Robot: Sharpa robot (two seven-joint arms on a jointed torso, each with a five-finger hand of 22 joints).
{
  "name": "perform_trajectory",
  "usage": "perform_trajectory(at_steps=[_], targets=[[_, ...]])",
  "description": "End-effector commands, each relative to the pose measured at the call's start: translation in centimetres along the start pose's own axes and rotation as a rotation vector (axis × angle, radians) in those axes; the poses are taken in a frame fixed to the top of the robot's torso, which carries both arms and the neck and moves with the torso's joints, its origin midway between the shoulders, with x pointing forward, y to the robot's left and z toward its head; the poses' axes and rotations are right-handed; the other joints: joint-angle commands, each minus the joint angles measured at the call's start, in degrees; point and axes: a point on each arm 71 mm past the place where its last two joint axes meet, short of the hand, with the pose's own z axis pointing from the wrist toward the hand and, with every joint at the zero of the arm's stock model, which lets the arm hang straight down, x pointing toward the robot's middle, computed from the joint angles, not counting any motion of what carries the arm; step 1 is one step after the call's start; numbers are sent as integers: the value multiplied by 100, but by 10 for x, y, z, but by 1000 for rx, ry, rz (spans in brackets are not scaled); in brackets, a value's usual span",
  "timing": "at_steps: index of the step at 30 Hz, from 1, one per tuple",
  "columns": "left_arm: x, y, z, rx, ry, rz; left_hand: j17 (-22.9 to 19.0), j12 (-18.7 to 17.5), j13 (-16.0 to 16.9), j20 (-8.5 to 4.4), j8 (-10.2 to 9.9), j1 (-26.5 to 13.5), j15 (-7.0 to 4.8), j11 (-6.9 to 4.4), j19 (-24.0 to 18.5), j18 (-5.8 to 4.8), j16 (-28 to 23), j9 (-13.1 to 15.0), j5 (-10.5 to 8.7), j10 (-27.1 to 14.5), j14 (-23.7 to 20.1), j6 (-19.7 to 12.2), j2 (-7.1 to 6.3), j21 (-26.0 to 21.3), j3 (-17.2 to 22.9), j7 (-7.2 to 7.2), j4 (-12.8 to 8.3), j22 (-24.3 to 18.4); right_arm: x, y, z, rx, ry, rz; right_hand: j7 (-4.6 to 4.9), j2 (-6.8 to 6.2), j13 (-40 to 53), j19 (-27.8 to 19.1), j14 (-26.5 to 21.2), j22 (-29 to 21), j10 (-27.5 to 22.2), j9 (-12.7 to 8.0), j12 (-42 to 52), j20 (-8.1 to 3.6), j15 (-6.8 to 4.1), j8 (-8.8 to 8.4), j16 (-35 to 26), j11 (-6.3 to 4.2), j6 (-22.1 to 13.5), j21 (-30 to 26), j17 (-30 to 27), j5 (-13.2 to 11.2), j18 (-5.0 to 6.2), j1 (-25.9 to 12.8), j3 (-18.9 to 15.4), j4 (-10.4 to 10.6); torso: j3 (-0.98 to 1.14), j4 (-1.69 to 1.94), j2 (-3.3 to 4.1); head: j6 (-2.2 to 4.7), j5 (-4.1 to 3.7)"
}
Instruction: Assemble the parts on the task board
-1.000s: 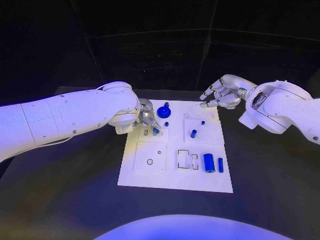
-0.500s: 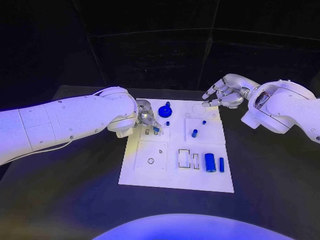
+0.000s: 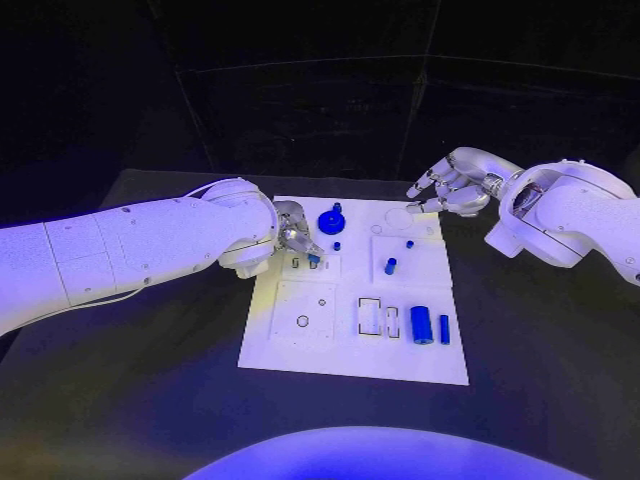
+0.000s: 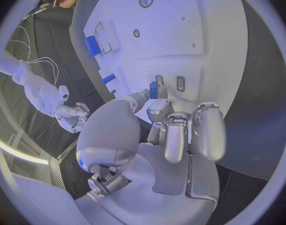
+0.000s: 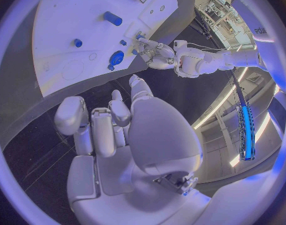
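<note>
Assembly is partly done: the silver left hand [image 3: 294, 235] pinches a small blue peg [image 4: 153, 90] just above two slots in the white plastic task board [image 3: 320, 350]. Silver right hand [image 3: 450, 190] hovers released beyond the board's far corner. Loose blue cylinders [image 3: 420, 325] lie well apart from both hands, unplaced.

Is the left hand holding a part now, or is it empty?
Holding: the left hand pinches a small blue part between its fingers, above the task board.
</note>
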Motion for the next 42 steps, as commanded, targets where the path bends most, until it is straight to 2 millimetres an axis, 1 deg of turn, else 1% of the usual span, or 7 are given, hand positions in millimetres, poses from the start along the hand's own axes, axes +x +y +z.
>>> perform_trajectory(at_steps=[1, 11, 14, 18, 23, 33, 42], targets=[[0, 0, 0, -10, 4, 33, 1509, -35, -17, 21, 34, 21, 20, -7, -6, 4, 18, 13, 33, 47, 585, -15, 49, -39, 1018, 1, -972, -5, -1, 1, 0, -6, 5, -4, 6, -3, -6, -5, 263, -9, -40, -9, -39, -38, -46, 20, -36, -7, -40, -29, -8, 36, 32, 47, -38, 4, -3, -2, 3, -10, 3], [2, 3, 0, -34, 25, 81, 1509, -45, -30, 21, 37, 17, 20, -7, -2, 2, 18, 16, 32, 41, 585, -16, 43, -33, 1025, 1, -973, 6, 0, 2, 1, -8, 6, -4, 6, -3, -6, -5, 263, -9, -40, -9, -39, -38, -46, 20, -36, -7, -40, -29, -8, 36, 32, 47, -38, 4, -3, -1, 3, -18, 30], [2, 4, 0, -39, 28, 85, 1509, -46, -31, 21, 37, 16, 20, -7, -2, 2, 18, 16, 32, 41, 585, -16, 43, -33, 1025, 1, -973, 6, 0, 2, 1, -10, 6, -4, 6, -3, -6, -5, 263, -9, -40, -9, -39, -38, -46, 20, -36, -7, -40, -29, -8, 36, 32, 47, -38, 4, 2, -3, 5, -23, 35], [2, 5, 0, -44, 31, 89, 1509, -46, -31, 21, 37, 16, 20, -7, -2, 2, 18, 16, 32, 41, 585, -16, 43, -33, 1025, 1, -973, 6, 0, 2, 1, -10, 6, -4, 6, -3, -6, -5, 263, -9, -40, -9, -39, -38, -46, 20, -36, -7, -40, -29, -8, 36, 32, 47, -38, 4, -2, 1, 2, -30, 30], [2, 5, 0, -48, 41, 96, 1509, -46, -31, 21, 37, 16, 20, -7, -2, 2, 18, 16, 32, 41, 585, -16, 43, -33, 1025, 1, -973, 6, 0, 2, 1, -8, 9, -5, 6, -2, 2, -2, 264, -8, -34, -10, -30, -38, -45, 21, -33, -7, -48, -29, -2, 39, 32, 47, -48, 15, 1, -9, 6, -24, 63], [5, 4, -1, -45, 62, 110, 1509, -40, -27, 21, 50, -13, 20, -7, 1, 0, 18, 31, 28, 48, 585, -16, 23, -30, 1046, -2, -965, 13, 1, 1, 2, 0, 18, -7, 6, 3, -6, -9, 262, -21, -39, -9, -37, -38, -45, 26, -41, -7, -44, -37, -14, 41, 34, 43, -52, 25, -1, -3, 2, -36, 38], [6, 1, 0, -41, 73, 104, 1509, -34, -22, 20, 63, -46, 19, -10, 3, -1, 18, 43, 25, 57, 585, -12, 12, -28, 1061, -9, -948, 20, 2, 2, 2, 3, 23, -11, 6, 3, -6, -9, 262, -21, -39, -9, -37, -38, -45, 26, -41, -7, -44, -37, -14, 41, 34, 43, -52, 25, 3, -5, 5, -44, 52]])
